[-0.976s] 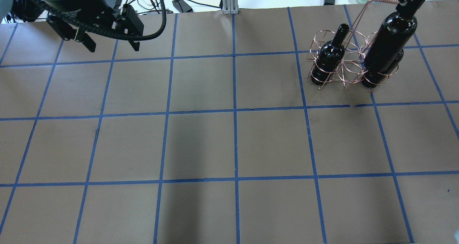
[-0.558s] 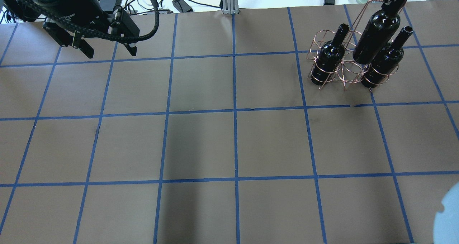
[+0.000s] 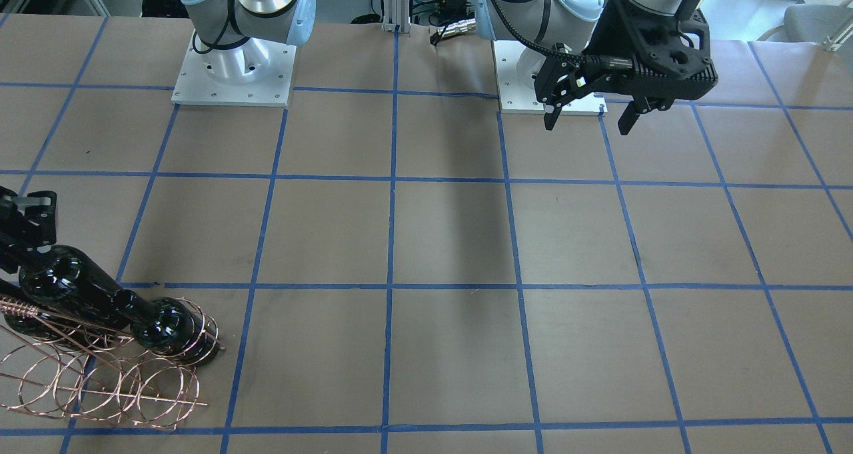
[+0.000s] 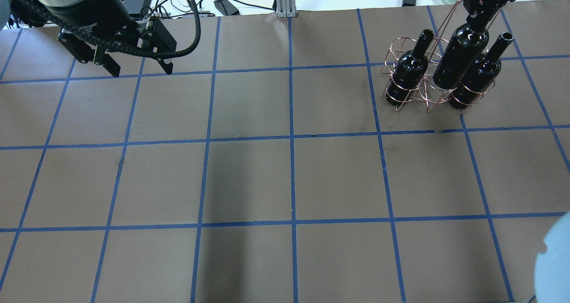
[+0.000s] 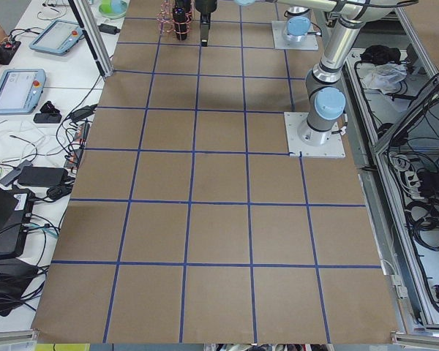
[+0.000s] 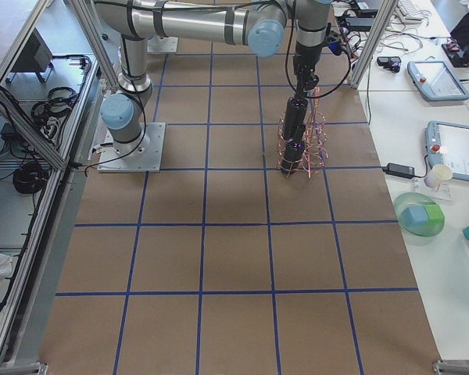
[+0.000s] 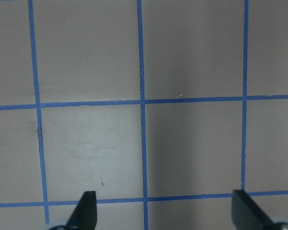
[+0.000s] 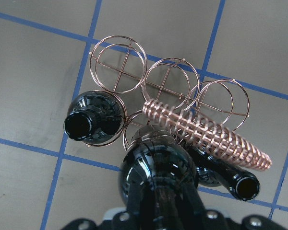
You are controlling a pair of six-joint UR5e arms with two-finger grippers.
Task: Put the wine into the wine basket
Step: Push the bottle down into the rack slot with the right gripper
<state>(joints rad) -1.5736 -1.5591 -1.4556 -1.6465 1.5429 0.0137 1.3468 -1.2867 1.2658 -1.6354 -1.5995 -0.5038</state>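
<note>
The right gripper [image 4: 478,17] is clamped on the neck of the glossy near-black glass wine bottle [image 4: 458,56], holding it over the copper thin-wire basket [image 8: 206,139] between two seated look-alike bottles [image 4: 407,74], while the left gripper [image 4: 140,69] hangs spread apart.

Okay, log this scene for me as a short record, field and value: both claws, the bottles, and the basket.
held bottle: upright, over the middle loop of the basket's occupied row; seated or not, cannot tell
right claw: shut on held bottle's neck
left claw: open, empty, above the table
end bottles: two, upright in the loops either side of the held bottle
basket: other row's three loops empty
</note>
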